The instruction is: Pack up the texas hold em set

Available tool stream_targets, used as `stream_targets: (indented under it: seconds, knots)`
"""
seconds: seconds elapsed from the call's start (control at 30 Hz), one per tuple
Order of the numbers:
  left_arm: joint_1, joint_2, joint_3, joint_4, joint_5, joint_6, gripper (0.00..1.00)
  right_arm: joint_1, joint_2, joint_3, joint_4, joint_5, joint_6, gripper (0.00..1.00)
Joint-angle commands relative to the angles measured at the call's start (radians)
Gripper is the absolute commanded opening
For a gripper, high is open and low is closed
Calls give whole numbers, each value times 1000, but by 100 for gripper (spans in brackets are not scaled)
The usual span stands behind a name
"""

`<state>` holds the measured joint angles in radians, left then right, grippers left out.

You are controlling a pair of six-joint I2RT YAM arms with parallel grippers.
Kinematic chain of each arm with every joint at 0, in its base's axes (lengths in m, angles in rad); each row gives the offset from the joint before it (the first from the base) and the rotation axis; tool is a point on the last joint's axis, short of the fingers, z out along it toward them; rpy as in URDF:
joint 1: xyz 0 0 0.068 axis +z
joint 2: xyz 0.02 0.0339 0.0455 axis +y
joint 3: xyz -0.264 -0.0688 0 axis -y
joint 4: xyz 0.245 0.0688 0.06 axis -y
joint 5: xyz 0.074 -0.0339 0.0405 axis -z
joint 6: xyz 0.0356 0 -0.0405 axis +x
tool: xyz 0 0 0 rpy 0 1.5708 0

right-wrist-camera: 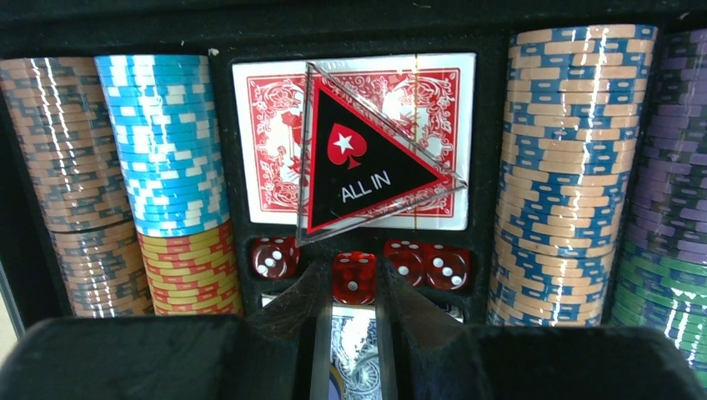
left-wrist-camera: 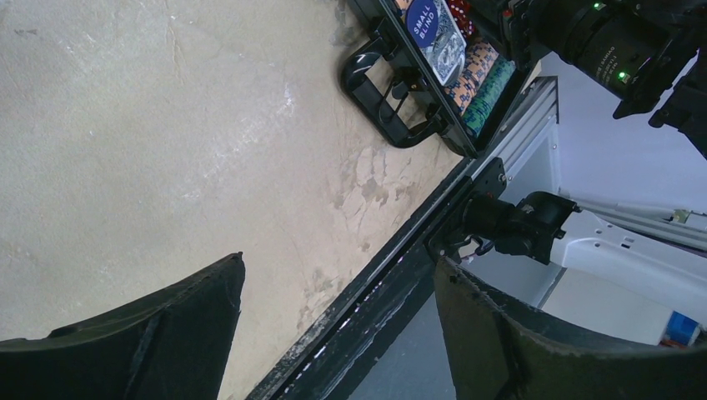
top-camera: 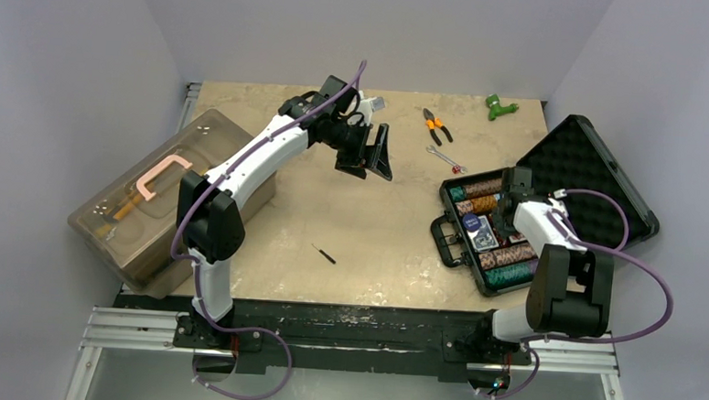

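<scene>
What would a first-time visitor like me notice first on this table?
Probably the open black case at the right edge of the table, its slots packed with striped poker chips. Up close, a clear triangular ALL IN marker lies tilted on a red card deck, with a row of red dice beside it. On the left sits a translucent brown toolbox with a pink handle.

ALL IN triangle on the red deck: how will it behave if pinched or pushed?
The ALL IN triangle looks like rigid clear plastic, so probably stiff. Its glossy, glare-streaked edges suggest slippery faces; a push would likely slide it across the red deck. It lies flat and thin, so it should not roll, but pinching from above may be hard.
</scene>
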<state>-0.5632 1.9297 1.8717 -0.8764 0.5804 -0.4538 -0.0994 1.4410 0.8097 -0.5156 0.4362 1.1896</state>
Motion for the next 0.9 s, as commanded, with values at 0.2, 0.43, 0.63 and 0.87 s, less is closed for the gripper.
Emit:
stream_targets:
  seconds: [0.2,0.43,0.63,0.87]
  knots:
    - [7,-32,1,32,28,-8,82,-3,33,10,-20,57,45,10]
    - [7,-35,1,34,30,-8,82,-3,4,9,-62,81,54,19]
    - [7,-36,1,34,35,-9,82,-2,-43,11,-99,98,36,38]
    - [7,-40,1,35,33,-9,83,-2,-106,24,-120,111,-32,48]
